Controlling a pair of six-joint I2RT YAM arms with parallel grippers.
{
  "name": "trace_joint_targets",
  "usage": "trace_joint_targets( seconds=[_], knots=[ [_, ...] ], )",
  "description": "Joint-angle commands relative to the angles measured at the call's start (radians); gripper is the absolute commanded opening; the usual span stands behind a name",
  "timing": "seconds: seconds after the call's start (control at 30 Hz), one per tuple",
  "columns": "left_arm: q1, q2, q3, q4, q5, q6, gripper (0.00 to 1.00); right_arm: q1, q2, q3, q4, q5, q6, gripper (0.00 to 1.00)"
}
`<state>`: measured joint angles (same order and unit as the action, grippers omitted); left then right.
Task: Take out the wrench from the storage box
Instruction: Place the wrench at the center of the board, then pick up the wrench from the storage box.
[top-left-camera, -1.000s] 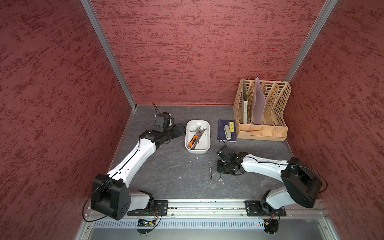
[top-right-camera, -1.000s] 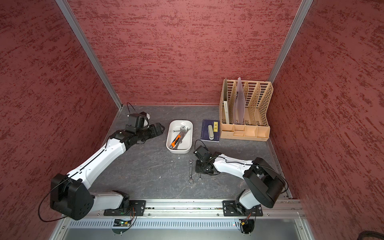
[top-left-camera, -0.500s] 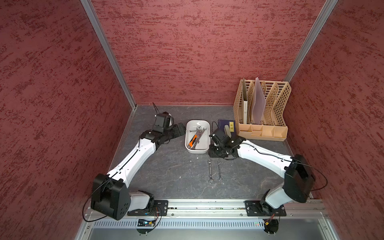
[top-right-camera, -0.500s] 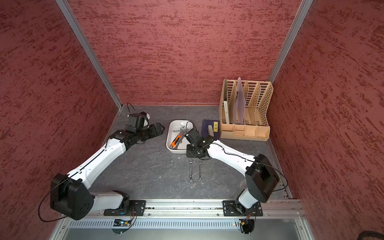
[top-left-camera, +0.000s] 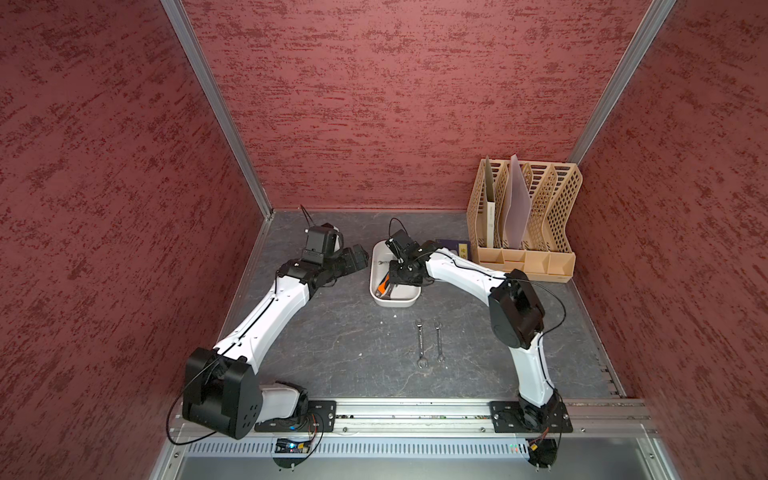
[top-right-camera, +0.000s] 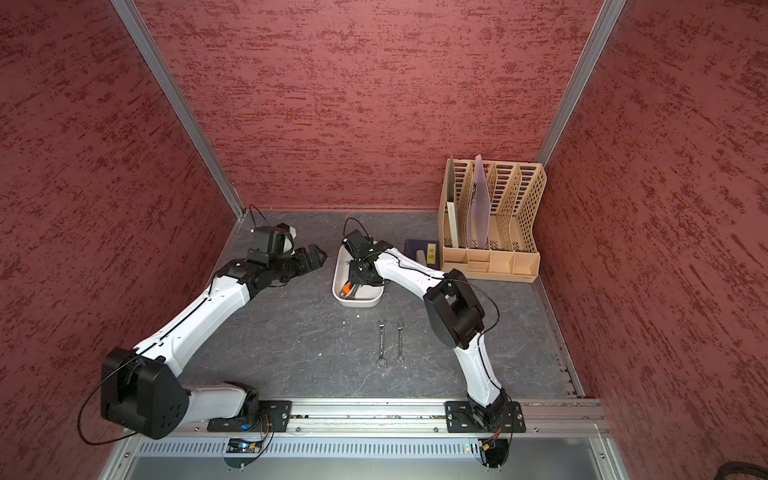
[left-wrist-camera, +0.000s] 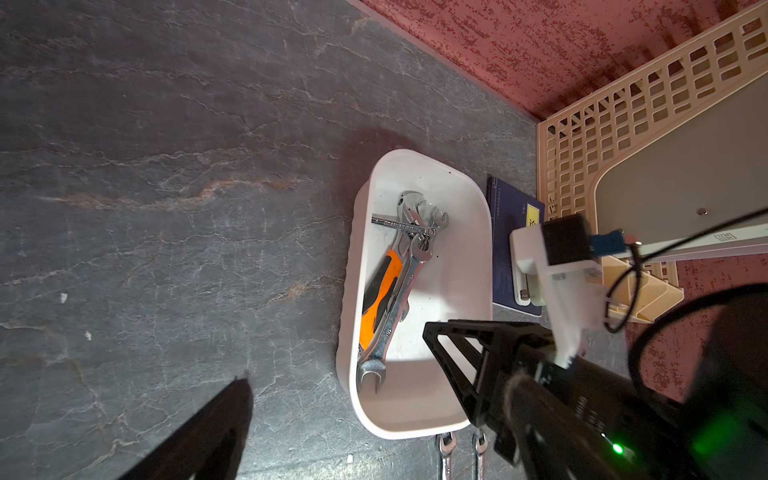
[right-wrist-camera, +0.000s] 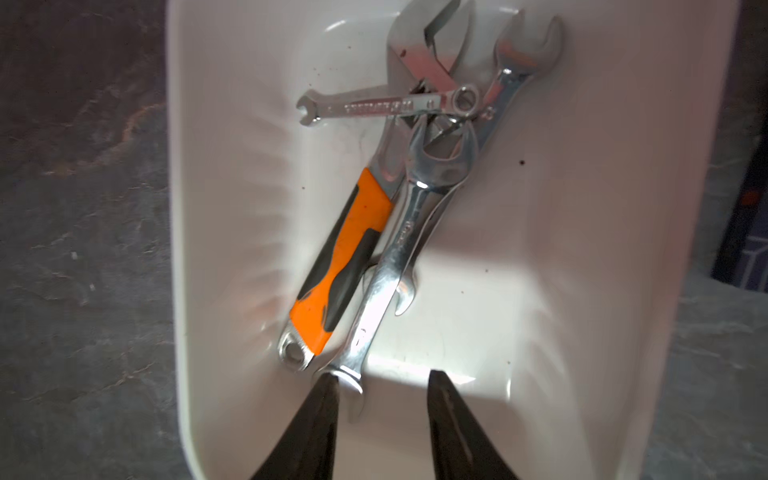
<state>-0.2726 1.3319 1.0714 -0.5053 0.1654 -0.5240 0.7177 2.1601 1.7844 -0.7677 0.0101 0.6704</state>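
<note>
The storage box (top-left-camera: 395, 302) stands on the grey tabletop (top-left-camera: 353, 357), between the two arms and near the back wall. It holds four wrenches in an overlapping pile:
- an adjustable wrench (right-wrist-camera: 345, 257) with an orange and black handle;
- a large combination wrench (right-wrist-camera: 399, 245) lying alongside and partly over it;
- a small combination wrench (right-wrist-camera: 374, 108) lying crosswise on top of the pile;
- a further open-end wrench (right-wrist-camera: 523, 54), mostly covered by the large combination wrench.

The right gripper (right-wrist-camera: 380, 374) hangs over the near end of the box. Its jaws stand apart and nothing is clamped between them. One fingertip (right-wrist-camera: 328, 380) sits at the end of the large combination wrench; actual contact cannot be confirmed.

The left gripper (top-right-camera: 320, 254) is just beside the box on the left, with its jaws apart and empty.

Two slim wrenches (top-left-camera: 421, 343) (top-left-camera: 438, 340) lie parallel on the tabletop in front of the box. A tan file rack (top-left-camera: 523, 216) stands in the back right corner, with a dark blue booklet (top-right-camera: 419, 249) between it and the box.
</note>
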Motion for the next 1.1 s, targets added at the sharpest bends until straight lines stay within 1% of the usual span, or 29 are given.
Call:
trace_joint_targets(
  seconds=[0.0,0.03,0.13,0.2,0.27,0.33,0.4,0.43,0.5,0.57,0.7,0.8,0.93,1.07],
  knots=[
    [0.009,0.024,-0.007,0.013,0.028,-0.004,1.0,-0.007,0.023,0.09,-0.008,-0.04,-0.139,0.38],
    [0.009,0.026,-0.007,0.013,0.029,-0.005,1.0,-0.008,0.03,0.11,-0.011,-0.047,-0.198,0.38],
    [0.01,0.025,-0.008,0.011,0.029,-0.004,1.0,-0.023,0.071,0.226,-0.063,-0.093,-0.478,0.39],
    [0.01,0.024,-0.008,0.011,0.028,-0.002,1.0,-0.047,0.138,0.358,-0.151,-0.132,-0.659,0.39],
    [0.012,0.024,-0.009,0.012,0.027,-0.004,1.0,-0.07,0.206,0.473,-0.23,-0.188,-0.791,0.39],
    [0.011,0.025,-0.014,0.014,0.027,-0.005,1.0,-0.091,0.274,0.594,-0.289,-0.233,-0.891,0.39],
    [0.01,0.031,-0.015,0.013,0.019,-0.005,1.0,-0.113,0.334,0.691,-0.345,-0.28,-0.963,0.39],
    [0.009,0.035,-0.017,0.012,0.015,-0.005,1.0,-0.123,0.357,0.732,-0.371,-0.314,-1.004,0.41],
    [0.009,0.042,-0.021,0.014,0.011,-0.007,1.0,-0.129,0.374,0.732,-0.371,-0.33,-1.083,0.45],
    [0.007,0.051,-0.021,0.014,0.009,-0.005,1.0,-0.13,0.375,0.707,-0.372,-0.377,-1.214,0.45],
    [0.009,0.072,-0.008,0.003,-0.004,0.004,1.0,-0.133,0.345,0.607,-0.221,-0.385,-1.3,0.45],
    [0.008,0.085,-0.003,-0.004,-0.01,0.005,1.0,-0.133,0.355,0.596,-0.133,-0.374,-1.301,0.43],
    [0.006,0.096,-0.009,-0.004,-0.013,0.001,1.0,-0.133,0.387,0.608,-0.105,-0.364,-1.301,0.4],
    [0.007,0.097,-0.014,-0.002,-0.018,0.001,1.0,-0.133,0.414,0.615,-0.088,-0.339,-1.345,0.38]
  ],
)
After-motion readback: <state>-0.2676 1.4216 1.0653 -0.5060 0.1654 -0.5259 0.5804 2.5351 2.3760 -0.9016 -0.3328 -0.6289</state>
